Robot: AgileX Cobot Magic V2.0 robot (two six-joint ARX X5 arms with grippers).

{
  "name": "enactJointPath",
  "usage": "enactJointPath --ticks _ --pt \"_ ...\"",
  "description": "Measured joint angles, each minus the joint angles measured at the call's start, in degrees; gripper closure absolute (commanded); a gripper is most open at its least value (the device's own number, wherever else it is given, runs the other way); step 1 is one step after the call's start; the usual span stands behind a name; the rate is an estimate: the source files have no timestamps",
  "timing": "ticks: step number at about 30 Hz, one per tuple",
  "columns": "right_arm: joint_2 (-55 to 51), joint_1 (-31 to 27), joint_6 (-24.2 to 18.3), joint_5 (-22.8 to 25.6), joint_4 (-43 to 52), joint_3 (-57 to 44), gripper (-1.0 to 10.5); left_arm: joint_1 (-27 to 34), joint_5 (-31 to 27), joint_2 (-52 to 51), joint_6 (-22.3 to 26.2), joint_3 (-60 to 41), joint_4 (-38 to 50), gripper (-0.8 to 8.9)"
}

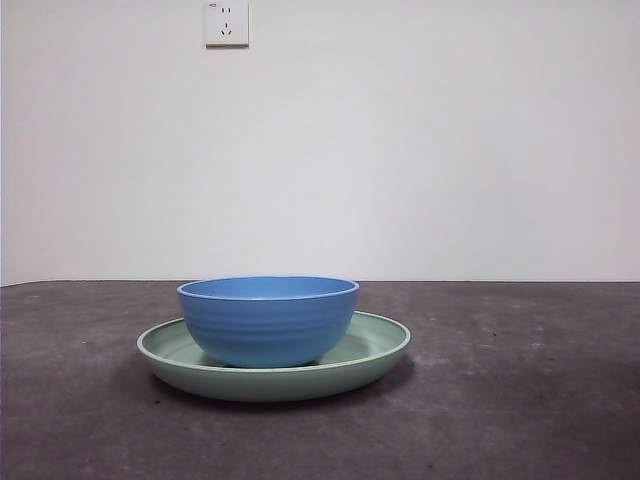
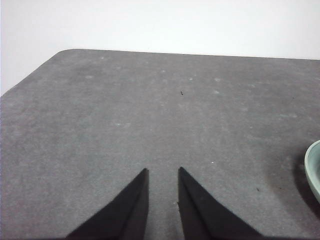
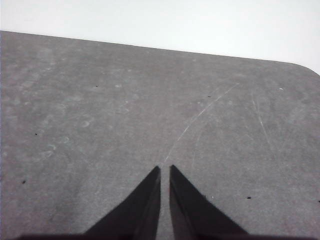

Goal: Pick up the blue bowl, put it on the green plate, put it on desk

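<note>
Already the bowl (image 1: pixel 268 320) sat inside the plate (image 1: pixel 375 350) on the table (image 1: pixel 520 400). Left gripper (image 2: pixel 163 172), fingers slightly apart, waited beside the plate; right gripper (image 3: pixel 165 167), fingers nearly together. Next: lift by the rim, vertically.
</note>
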Motion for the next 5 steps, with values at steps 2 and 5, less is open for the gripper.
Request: enactJointPath --ticks 2,5 --pt "0.0 0.0 0.0 0.0 0.0 0.0 9.2 0.0 0.0 0.0 0.0 0.0 0.0 7.22" --pt "0.0 0.0 0.0 0.0 0.0 0.0 9.2 0.0 0.0 0.0 0.0 0.0 0.0 7.22"
